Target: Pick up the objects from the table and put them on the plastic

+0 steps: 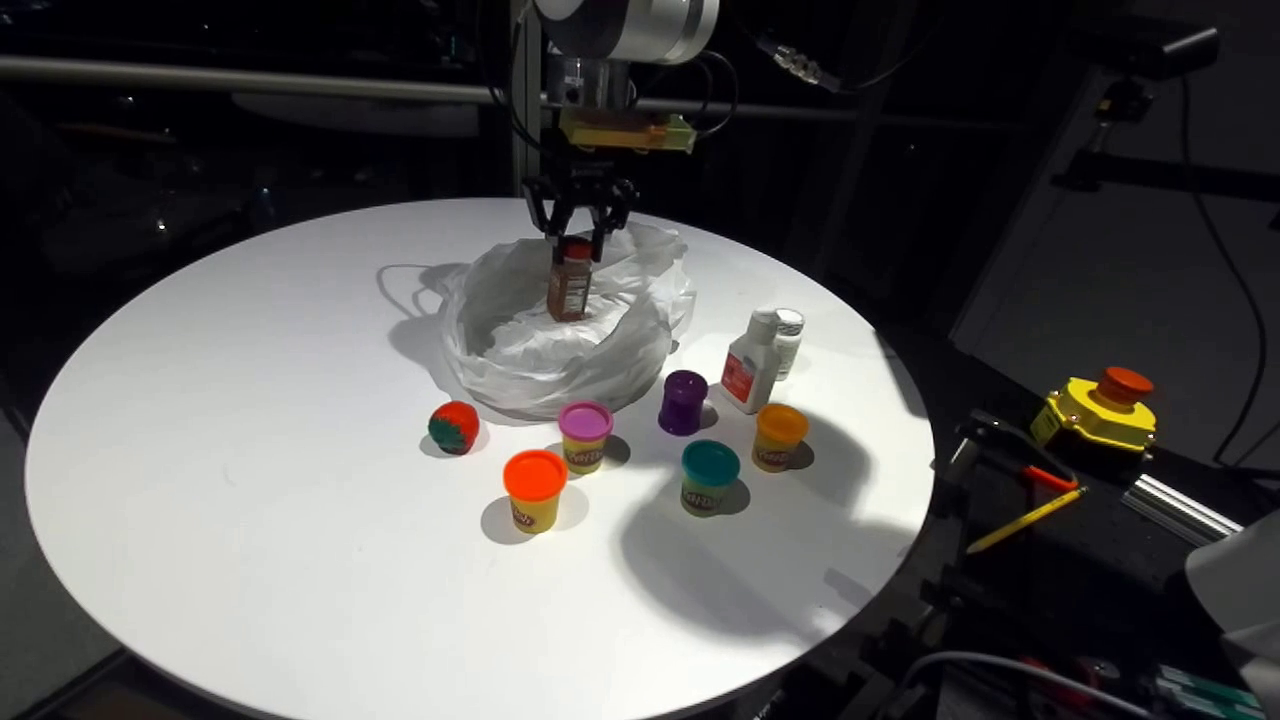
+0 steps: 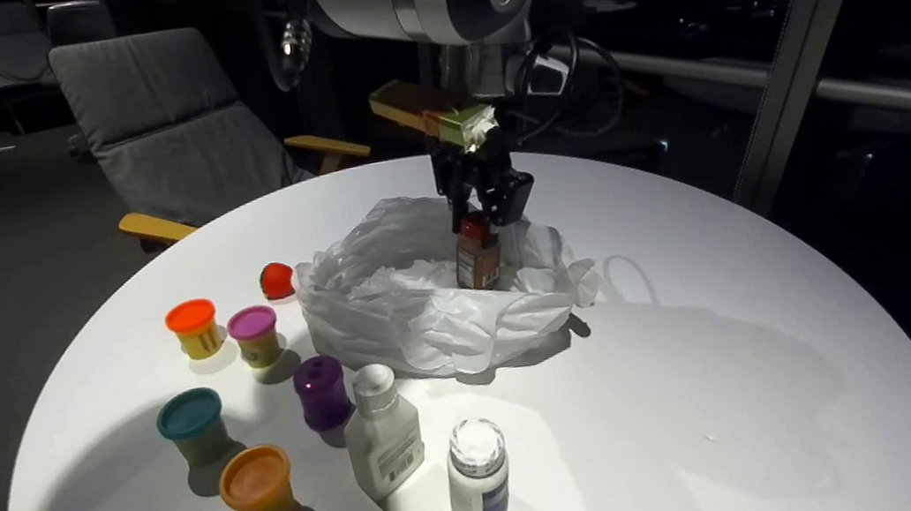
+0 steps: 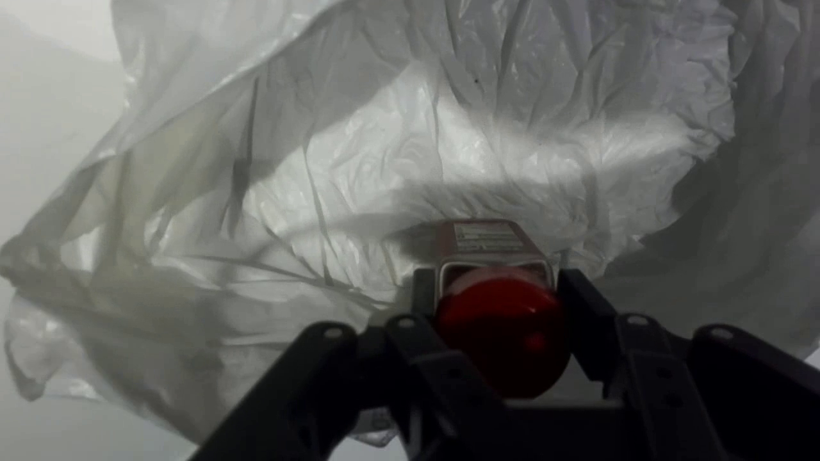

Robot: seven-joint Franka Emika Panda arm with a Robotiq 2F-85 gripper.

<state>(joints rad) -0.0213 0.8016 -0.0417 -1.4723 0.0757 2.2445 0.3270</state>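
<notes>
A white, wrinkled plastic bag (image 1: 560,385) lies spread wide on the table, its walls forming a bowl. Inside its rim is a reddish-brown bottle with a red cap (image 2: 478,263), upright, and my gripper (image 3: 498,301) is shut on it near the cap. Whether the bottle's base touches the plastic I cannot tell. On the table stand cups with a red-orange lid (image 1: 535,480), a pink lid (image 1: 585,430), a teal lid (image 1: 709,470) and an orange lid (image 1: 778,435). Beside them are a purple container (image 1: 683,402), a white bottle (image 2: 385,444), a second white bottle (image 2: 479,479) and a toy strawberry (image 1: 455,428).
The round white table (image 1: 250,480) carries everything. Past its edge, in an exterior view, lie a yellow box with a red button (image 1: 1100,415) and a yellow pencil (image 1: 1027,520). A grey chair (image 2: 160,119) stands behind the table.
</notes>
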